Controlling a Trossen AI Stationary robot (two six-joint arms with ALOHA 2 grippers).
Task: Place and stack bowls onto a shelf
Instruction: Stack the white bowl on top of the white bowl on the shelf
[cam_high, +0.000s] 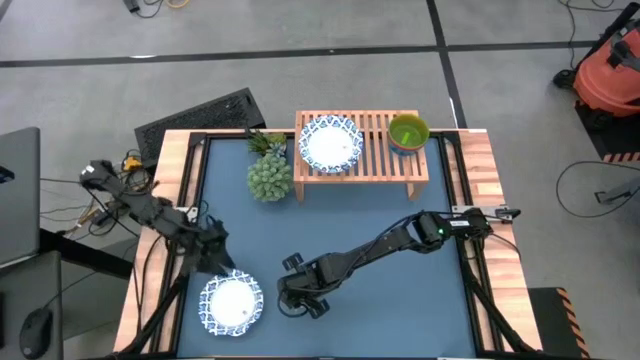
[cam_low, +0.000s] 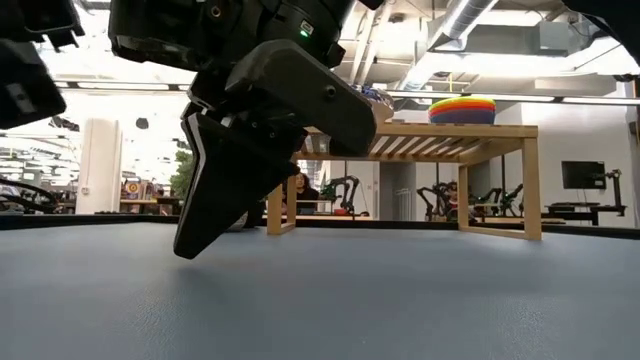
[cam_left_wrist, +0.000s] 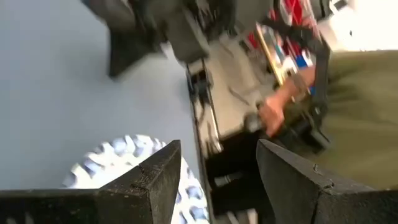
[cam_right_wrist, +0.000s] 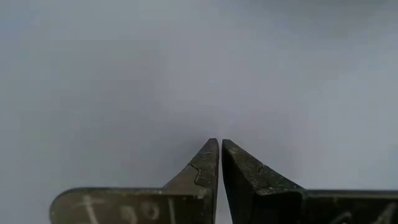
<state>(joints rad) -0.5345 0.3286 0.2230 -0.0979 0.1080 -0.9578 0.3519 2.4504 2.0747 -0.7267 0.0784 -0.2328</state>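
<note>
One blue-and-white patterned bowl (cam_high: 231, 304) rests on the blue table near the front left; it also shows in the left wrist view (cam_left_wrist: 124, 167). My left gripper (cam_left_wrist: 217, 152) hovers open just beyond that bowl's far rim (cam_high: 213, 252), holding nothing. A second patterned bowl (cam_high: 330, 143) sits on the left half of the wooden shelf (cam_high: 372, 165). A stack of small bowls, green on top (cam_high: 408, 132), sits on the right half (cam_low: 462, 108). My right gripper (cam_right_wrist: 220, 143) points down at bare table near the front middle (cam_high: 298, 296), fingers almost together with nothing between them.
A green spiky plant (cam_high: 269, 172) stands on the table left of the shelf. The wooden table border (cam_high: 487, 190) runs along the sides. Beyond the table's front edge, a person's hand (cam_left_wrist: 273, 109) is on equipment. Bare blue table (cam_high: 400, 300) lies at the front right.
</note>
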